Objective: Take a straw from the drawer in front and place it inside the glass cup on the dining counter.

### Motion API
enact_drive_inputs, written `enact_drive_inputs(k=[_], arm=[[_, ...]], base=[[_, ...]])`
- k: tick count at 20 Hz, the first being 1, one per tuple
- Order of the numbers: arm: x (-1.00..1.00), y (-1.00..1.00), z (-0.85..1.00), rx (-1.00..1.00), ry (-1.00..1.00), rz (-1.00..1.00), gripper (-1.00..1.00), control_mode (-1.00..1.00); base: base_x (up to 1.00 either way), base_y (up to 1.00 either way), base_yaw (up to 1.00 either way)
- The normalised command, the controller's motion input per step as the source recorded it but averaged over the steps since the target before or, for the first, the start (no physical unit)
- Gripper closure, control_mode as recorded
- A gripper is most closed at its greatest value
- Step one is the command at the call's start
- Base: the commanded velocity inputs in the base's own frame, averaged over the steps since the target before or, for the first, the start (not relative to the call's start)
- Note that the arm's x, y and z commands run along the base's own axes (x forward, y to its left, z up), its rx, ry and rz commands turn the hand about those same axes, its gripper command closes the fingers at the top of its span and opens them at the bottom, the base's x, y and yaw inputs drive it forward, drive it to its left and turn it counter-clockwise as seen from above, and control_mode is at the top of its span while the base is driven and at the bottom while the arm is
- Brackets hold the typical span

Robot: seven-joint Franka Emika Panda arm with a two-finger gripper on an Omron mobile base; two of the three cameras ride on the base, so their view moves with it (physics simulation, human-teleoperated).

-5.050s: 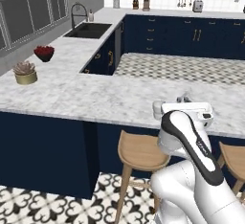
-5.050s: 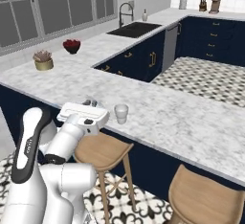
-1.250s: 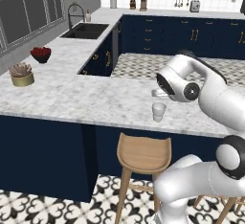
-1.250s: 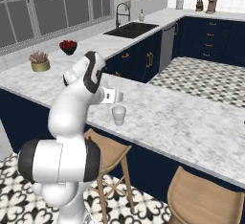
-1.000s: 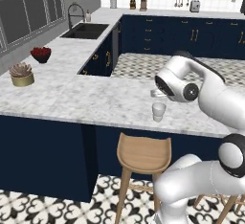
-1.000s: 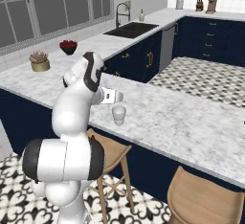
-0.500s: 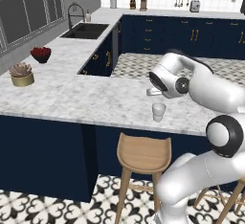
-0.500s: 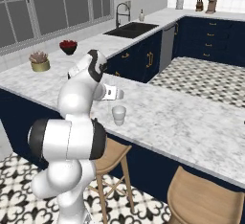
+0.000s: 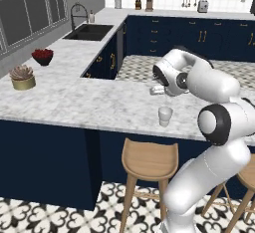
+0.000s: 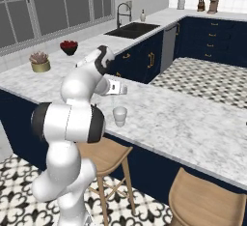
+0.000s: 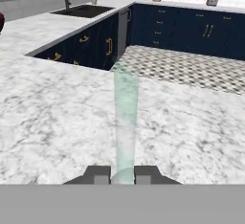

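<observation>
While the potted plant (image 9: 23,76) and the bowl of red fruit (image 9: 42,56) sit far off to the left on the marble, the gripper (image 11: 122,174) hovers above the dining counter (image 9: 89,105), its jaws clamped on the straw (image 11: 125,127), which juts out ahead of the fingertips. The glass cup (image 9: 165,116) stands upright near the counter's front edge, just below the hand and apart from the straw.

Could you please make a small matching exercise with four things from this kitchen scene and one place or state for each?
Things:
1. straw
2. glass cup
3. tan pot with plant
4. bowl of red fruit

Places or states:
A. stands empty near the dining counter front edge
B. held between the gripper fingers
C. dark, nearer the sink
D. far left on the counter

Pairs: 1-B, 2-A, 3-D, 4-C
</observation>
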Motion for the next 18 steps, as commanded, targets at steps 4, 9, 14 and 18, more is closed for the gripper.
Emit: enact_drive_inputs(k=[4, 9, 14, 18], arm=[[0.13, -0.14, -0.09, 0.0, 0.0, 0.0, 1.0, -1.0], [0.0, -0.03, -0.3, 0.0, 0.0, 0.0, 1.0, -1.0], [0.0, 0.0, -0.37, 0.0, 0.0, 0.0, 1.0, -1.0], [0.0, 0.0, -0.27, 0.0, 0.0, 0.0, 1.0, -1.0]], base=[[0.0, 0.0, 0.0], [0.0, 0.0, 0.0], [0.0, 0.0, 0.0], [0.0, 0.0, 0.0]])
